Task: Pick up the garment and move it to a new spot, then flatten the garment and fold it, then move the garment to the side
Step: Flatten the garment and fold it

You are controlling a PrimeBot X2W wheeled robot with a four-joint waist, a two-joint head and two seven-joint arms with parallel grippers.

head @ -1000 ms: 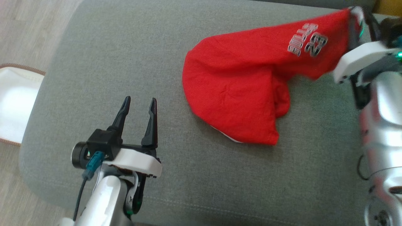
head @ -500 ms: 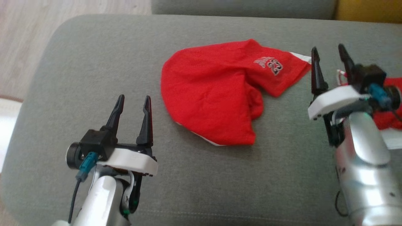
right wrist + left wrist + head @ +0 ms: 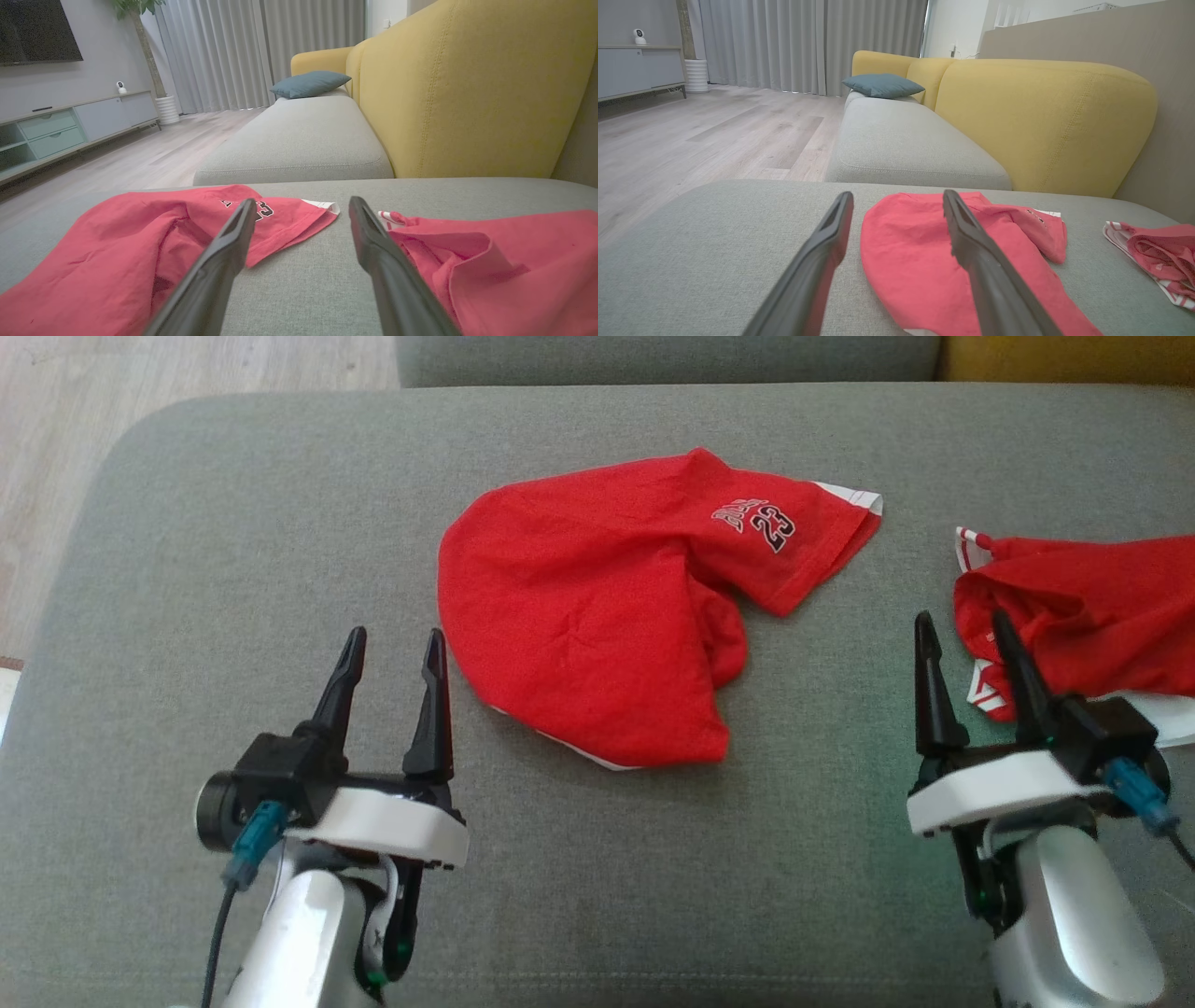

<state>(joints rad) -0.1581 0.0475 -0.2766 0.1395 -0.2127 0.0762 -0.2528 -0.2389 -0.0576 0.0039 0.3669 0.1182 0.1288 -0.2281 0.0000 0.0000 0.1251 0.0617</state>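
Red cloth garment (image 3: 597, 616), crumpled into a rounded mound with white hem trim and a printed 23, lies centre frame on the coarse-weave grey cushion (image 3: 233, 569). Left gripper (image 3: 394, 644), fingers apart and empty, sits just beside its lower-left edge. Right gripper (image 3: 962, 621), likewise spread, stands apart at lower right, one finger overlapping a second red garment (image 3: 1083, 597) cut off at the right edge.

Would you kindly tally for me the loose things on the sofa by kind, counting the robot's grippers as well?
Red garments: 2, the middle garment and the right-hand garment
Teal pillows: 1, the pillow
Grippers: 2, the left gripper and the right gripper, both open and empty
Total: 5
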